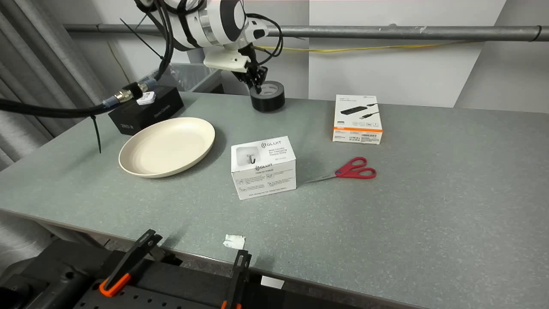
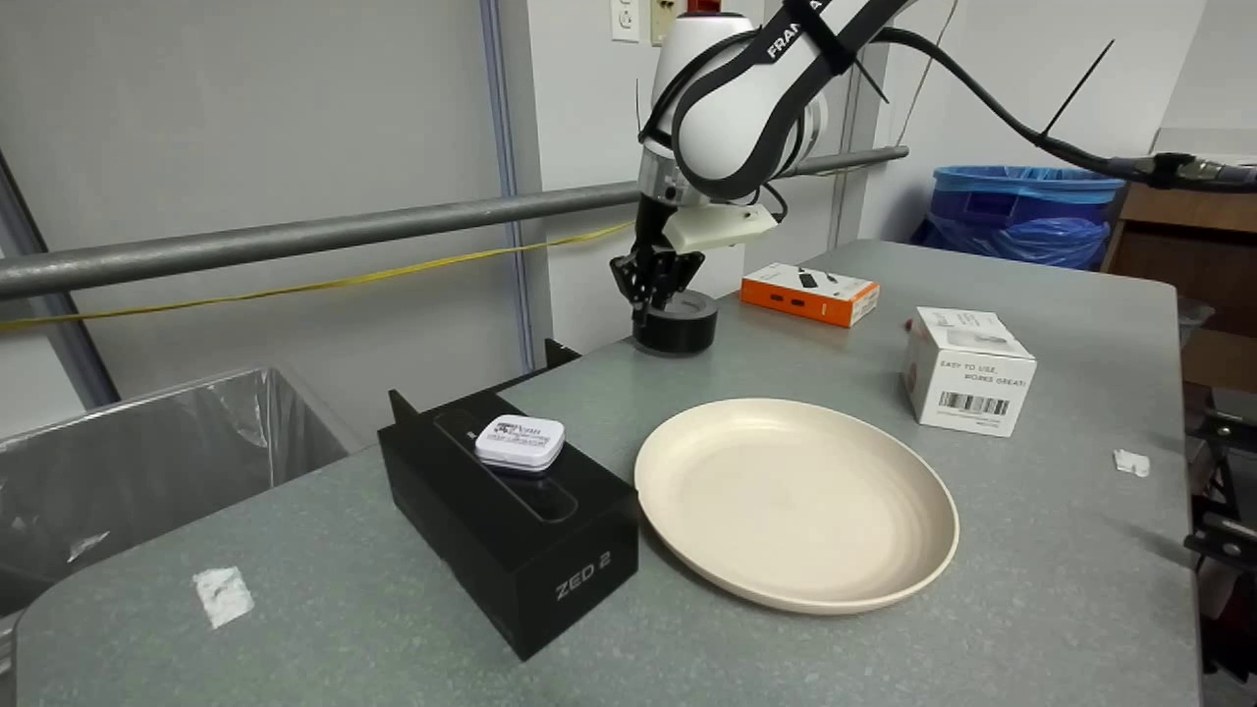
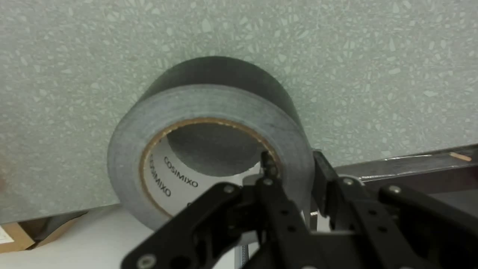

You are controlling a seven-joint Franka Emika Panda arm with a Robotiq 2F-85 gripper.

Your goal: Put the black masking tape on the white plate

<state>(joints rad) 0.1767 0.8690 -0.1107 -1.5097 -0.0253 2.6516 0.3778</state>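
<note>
The white plate (image 2: 795, 506) lies flat on the grey table (image 1: 429, 206), and in an exterior view a broad band of grey surface is seen between its rim and the near edge of the table. The black masking tape (image 1: 270, 104) is well apart from the plate, on its far side, and close to the far edge. The gripper (image 3: 294, 166) is there too: in the wrist view one of its fingers (image 3: 269, 166) is inside the ring and its pair is outside, so they pinch the wall of the roll between them. In both exterior views a stretch of grey surface runs from the roll to the plate, so on this way there is open room. Less room is given by the black box (image 2: 511, 525), which bears a small white case (image 2: 520, 442): it is just beside the plate, and whether it touches the rim, I cannot tell. On the opposite side of the plate the white box (image 1: 263, 169) stands near, leaving a strip of surface between. Farther from the plate than this box are the red scissors (image 1: 345, 172) and the white-and-orange box (image 1: 357, 120). Beyond the plate, along the far edge and higher than the table, a metal pipe (image 1: 386, 31) runs, and the robot arm (image 2: 722, 137) reaches down near it.
</note>
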